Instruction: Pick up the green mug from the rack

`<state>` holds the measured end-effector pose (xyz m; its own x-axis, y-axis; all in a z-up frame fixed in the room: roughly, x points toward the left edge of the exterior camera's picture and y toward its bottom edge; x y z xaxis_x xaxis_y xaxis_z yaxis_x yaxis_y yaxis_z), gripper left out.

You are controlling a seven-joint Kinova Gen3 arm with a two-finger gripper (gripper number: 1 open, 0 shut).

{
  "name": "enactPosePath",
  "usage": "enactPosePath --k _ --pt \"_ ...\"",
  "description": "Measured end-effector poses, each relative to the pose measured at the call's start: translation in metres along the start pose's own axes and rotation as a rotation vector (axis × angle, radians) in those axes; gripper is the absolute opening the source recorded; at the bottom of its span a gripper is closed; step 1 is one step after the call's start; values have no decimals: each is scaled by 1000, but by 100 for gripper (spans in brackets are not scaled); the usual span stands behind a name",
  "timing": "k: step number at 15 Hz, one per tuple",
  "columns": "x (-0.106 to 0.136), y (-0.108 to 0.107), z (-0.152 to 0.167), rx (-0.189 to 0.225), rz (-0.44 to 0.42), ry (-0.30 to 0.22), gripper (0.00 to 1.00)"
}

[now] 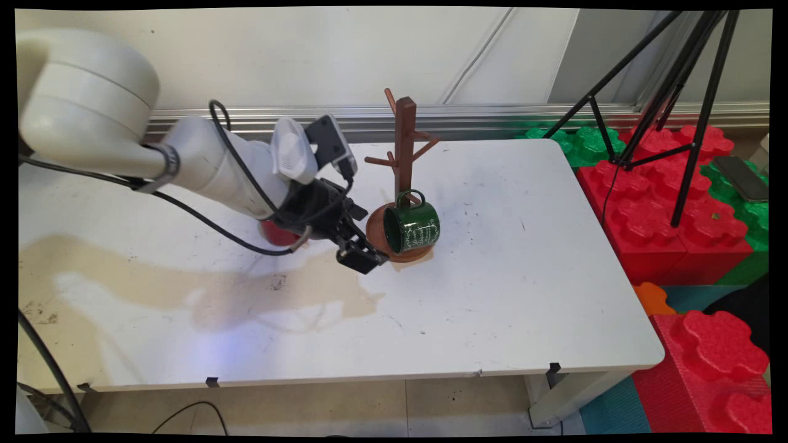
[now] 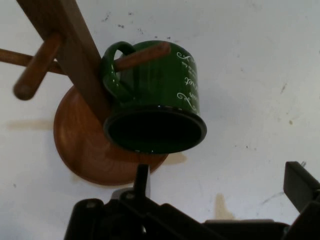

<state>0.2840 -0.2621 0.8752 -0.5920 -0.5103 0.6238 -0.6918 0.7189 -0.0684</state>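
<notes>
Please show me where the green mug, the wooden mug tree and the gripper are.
green mug [image 2: 165,85], hand view, on its side wall
wooden mug tree [image 1: 405,132], main view, on its upright post
gripper [image 1: 363,255], main view, between its fingertips

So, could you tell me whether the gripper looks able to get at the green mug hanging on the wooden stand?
Probably yes: the gripper sits just beside the mug, with nothing between.

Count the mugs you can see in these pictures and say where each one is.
1. The green mug hangs by its handle on a low peg of the wooden mug tree. A red thing behind the arm is too hidden to identify.
</notes>
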Motion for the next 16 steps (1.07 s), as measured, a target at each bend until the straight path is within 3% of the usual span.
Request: enactPosePath --k 16 --pt "-13 -8 75 -39 -52 107 100"
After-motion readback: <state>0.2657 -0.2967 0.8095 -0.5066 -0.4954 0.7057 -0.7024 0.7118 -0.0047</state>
